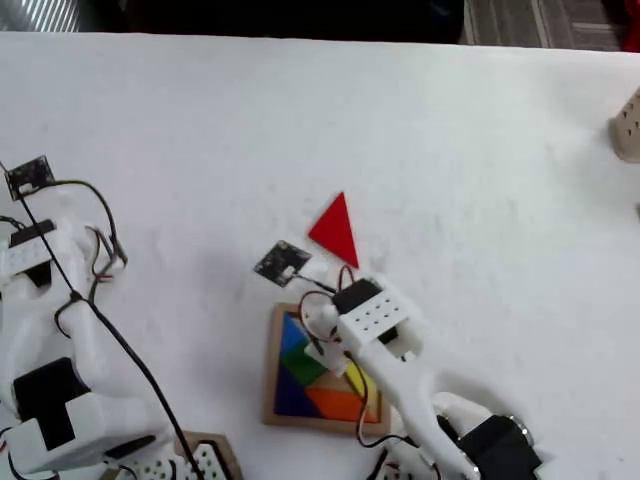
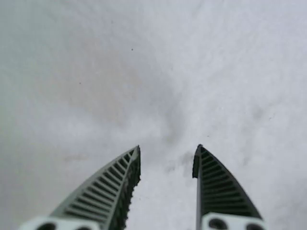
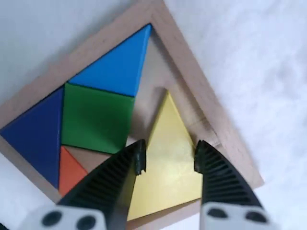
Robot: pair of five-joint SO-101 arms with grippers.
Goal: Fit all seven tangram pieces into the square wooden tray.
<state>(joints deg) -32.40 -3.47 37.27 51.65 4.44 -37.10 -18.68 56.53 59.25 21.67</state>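
Right wrist view: parted jaws straddle the yellow triangle; the red triangle is out of this view, beyond the tray.

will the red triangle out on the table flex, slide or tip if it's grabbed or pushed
The red triangle looks like a rigid flat block, so probably no flex. Lying flat, it should not roll or tip. The table looks rough, so a push may drag rather than glide.
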